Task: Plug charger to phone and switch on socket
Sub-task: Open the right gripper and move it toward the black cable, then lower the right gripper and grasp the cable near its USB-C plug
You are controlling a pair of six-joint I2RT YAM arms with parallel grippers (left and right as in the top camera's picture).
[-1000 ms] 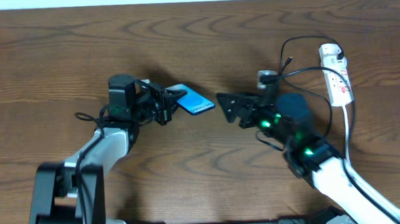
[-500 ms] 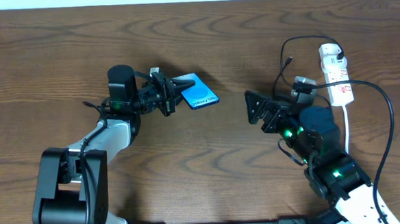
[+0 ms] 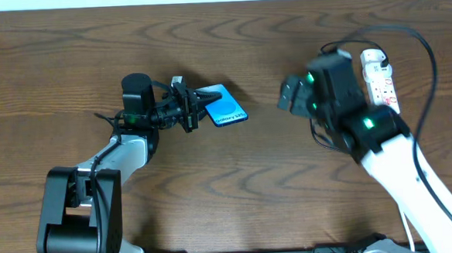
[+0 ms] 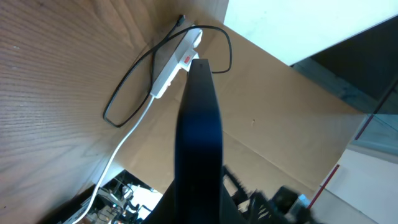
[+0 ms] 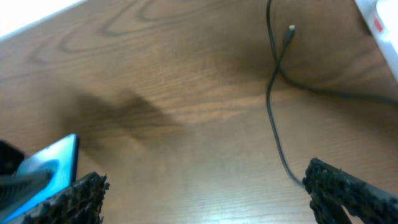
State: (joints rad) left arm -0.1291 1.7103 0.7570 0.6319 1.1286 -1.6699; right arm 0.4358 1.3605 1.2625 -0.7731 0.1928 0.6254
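1. At the left end of the phone (image 3: 227, 109), the left gripper (image 3: 200, 106) is clamped tight on that end. The blue screen faces upward and is slightly tilted in the overhead view. The phone is held clear of the table (image 3: 67, 57).
2. Along the phone's length, the left wrist view shows it edge-on as a dark, slim blade.
3. Right of the phone and well apart from it, the right gripper (image 3: 290, 96) hangs over bare wood. Its jaws are spread wide with nothing between them. In the right wrist view its fingertips (image 5: 81, 196) sit at the lower corners, and a blue corner of the phone shows at the left edge.
4. Farther right of the phone, the charger (image 5: 272, 99) lies loose on the wood. Its connector tip (image 5: 291, 28) is free and well apart from the phone.
5. Farthest from the phone, the socket (image 3: 380, 83) lies near the table's right side. The charger's cable loops beside it, and its thick white cord (image 4: 127, 140) trails away.
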